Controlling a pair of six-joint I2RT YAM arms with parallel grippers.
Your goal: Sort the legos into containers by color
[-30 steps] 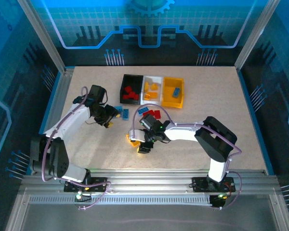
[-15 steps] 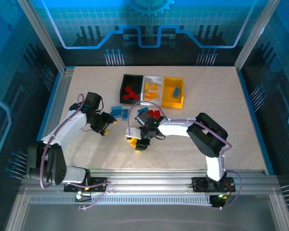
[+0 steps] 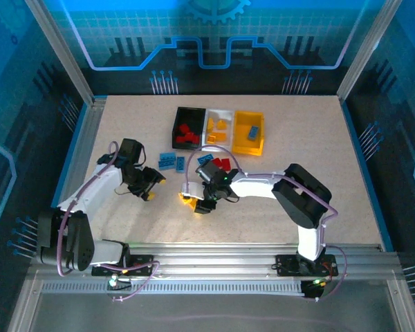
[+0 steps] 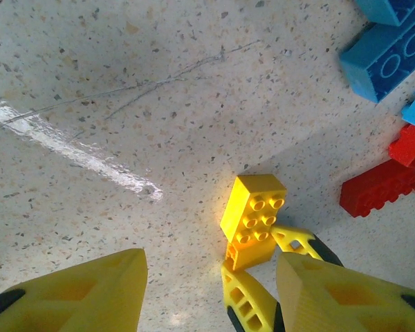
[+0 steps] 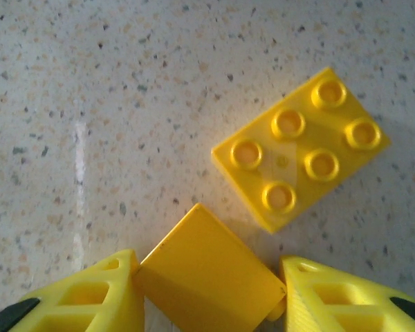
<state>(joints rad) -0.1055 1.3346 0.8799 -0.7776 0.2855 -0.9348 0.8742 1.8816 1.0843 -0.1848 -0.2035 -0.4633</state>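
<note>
Two yellow legos lie together mid-table. One is a six-stud brick (image 5: 301, 155) (image 4: 256, 211). The other is a smooth-faced yellow block (image 5: 207, 277), and my right gripper (image 5: 207, 268) (image 3: 200, 203) is shut on it, a finger touching each side. My left gripper (image 4: 209, 266) (image 3: 149, 187) hovers just left of them, open and empty. Blue legos (image 3: 167, 162) (image 4: 391, 52) and red legos (image 3: 222, 164) (image 4: 377, 188) lie loose behind the grippers. The black (image 3: 178, 117), white (image 3: 219, 113) and yellow-orange (image 3: 250, 148) containers stand in a row at the back.
The black bin holds red bricks, the white one yellow bricks, the yellow-orange one a blue brick (image 3: 252, 131). The right arm (image 3: 263, 185) stretches left across the middle of the table. Metal frame rails (image 3: 79, 149) border the tabletop.
My right gripper's fingers have closed onto the yellow block. My left gripper has drawn back toward the near left, away from the blue bricks.
</note>
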